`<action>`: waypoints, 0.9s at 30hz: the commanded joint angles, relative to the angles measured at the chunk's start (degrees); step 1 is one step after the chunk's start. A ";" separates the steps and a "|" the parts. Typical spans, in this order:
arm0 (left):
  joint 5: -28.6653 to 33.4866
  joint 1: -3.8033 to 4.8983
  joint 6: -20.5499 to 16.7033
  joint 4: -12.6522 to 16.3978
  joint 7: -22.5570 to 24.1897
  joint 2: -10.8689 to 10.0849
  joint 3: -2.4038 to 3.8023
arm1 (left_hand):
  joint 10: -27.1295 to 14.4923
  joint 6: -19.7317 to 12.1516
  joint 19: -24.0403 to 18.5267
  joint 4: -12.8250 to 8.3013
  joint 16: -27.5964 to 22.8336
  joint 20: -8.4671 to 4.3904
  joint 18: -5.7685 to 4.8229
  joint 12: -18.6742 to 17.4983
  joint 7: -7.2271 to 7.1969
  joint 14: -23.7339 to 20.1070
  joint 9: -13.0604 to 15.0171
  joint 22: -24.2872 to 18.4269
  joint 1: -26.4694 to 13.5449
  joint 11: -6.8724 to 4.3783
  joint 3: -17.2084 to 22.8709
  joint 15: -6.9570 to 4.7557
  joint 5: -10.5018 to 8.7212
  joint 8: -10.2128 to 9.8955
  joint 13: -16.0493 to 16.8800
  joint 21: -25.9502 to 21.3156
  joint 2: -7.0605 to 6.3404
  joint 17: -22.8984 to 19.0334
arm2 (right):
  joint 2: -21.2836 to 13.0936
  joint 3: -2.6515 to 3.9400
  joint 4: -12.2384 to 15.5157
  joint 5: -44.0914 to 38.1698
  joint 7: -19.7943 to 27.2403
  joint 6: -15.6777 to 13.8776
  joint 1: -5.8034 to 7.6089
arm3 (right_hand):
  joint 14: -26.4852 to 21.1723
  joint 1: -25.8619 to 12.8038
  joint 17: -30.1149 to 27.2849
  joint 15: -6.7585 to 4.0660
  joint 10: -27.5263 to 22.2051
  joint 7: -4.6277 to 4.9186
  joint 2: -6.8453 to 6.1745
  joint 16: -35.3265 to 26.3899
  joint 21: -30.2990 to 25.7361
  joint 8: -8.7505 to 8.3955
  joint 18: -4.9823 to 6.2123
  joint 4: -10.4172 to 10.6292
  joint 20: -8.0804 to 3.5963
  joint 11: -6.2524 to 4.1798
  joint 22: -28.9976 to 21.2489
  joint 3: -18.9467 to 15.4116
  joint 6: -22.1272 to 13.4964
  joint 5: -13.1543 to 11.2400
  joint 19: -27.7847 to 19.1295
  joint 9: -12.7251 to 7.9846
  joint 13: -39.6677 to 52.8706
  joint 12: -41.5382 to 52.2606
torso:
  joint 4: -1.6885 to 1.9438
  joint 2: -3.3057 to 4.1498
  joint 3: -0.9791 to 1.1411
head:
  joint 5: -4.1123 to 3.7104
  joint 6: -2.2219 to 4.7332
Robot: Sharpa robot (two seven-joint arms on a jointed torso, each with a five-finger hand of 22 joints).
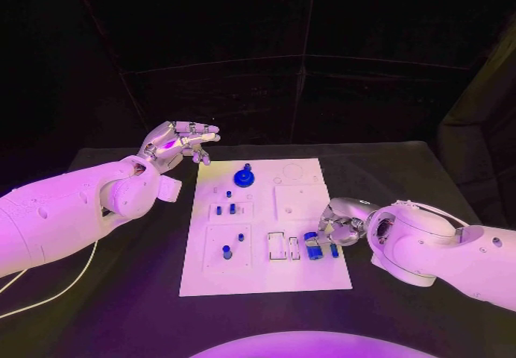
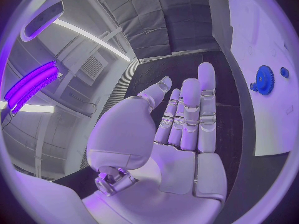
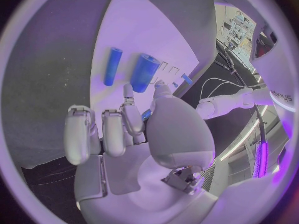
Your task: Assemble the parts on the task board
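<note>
We see our right hand (image 1: pixel 342 224) curled over the thick blue cylinder (image 1: pixel 312 246) on the flat white task board's (image 1: pixel 323 280) near right part, grip uncertain, left hand (image 1: pixel 177 142) open beyond the board, so we should pinch squarely before lifting.

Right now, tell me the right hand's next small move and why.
Probably close the fingers on the thicker blue cylinder. The right hand hovers at the task board edge, fingertips just above that cylinder and the thinner blue peg beside it, yet seems to hold nothing. The left hand is raised, open, off the board.
</note>
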 commanded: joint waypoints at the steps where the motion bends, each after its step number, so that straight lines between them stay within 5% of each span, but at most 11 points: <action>1: 0.26 0.08 0.75 0.08 0.45 0.00 0.03 | -0.33 -0.48 -0.02 -0.08 -0.01 0.21 0.78 0.39 -0.08 -0.45 0.03 -0.08 0.24 -0.06 -0.41 0.01 -0.17 0.37 -0.01 -0.22 0.20 -0.05 | 0.49 -0.01 -0.42 -1.59 -1.31 1.66 -0.37 | 3.02 -0.32 0.05 -0.24 0.21 -0.35 0.46 0.17 0.20 0.31 -0.68 -0.02 -0.24 -0.01 8.64 -0.39 -0.19 0.26 1.24 0.16 0.09 0.07 | 0.04 0.07 -0.01 | -0.02 -0.09; 14: 0.26 0.07 1.26 0.10 1.83 -0.05 0.01 | -0.41 -0.54 -0.01 -0.11 0.02 0.23 0.78 0.48 -0.08 -0.48 0.04 -0.12 0.24 -0.05 -0.56 0.03 -0.16 0.42 -0.01 -0.27 0.14 -0.08 | 2.60 -0.03 -1.93 -3.53 -2.36 3.56 -1.43 | 3.01 1.43 0.32 -0.27 0.00 -0.39 1.26 0.25 0.28 1.11 -0.71 -0.35 -0.28 -0.04 8.77 -0.34 -0.79 1.43 1.27 1.28 0.24 -0.41 | 0.03 0.02 -0.05 | 0.46 -0.22; 27: 0.26 0.06 1.32 0.07 2.41 -0.12 0.01 | -0.41 -0.54 -0.01 -0.13 0.03 0.23 0.78 0.53 -0.10 -0.50 0.04 -0.13 0.28 -0.06 -0.58 0.02 -0.16 0.46 0.00 -0.28 0.17 -0.10 | 2.08 -0.02 -1.18 -3.45 -3.18 -0.32 -1.95 | 3.15 8.37 1.33 -0.57 0.41 -0.70 4.90 0.62 0.80 2.82 -0.88 -2.91 -0.51 -0.40 9.45 1.29 -1.19 9.30 1.70 3.60 1.68 -0.32 | -0.02 -0.01 -0.02 | 0.58 -0.25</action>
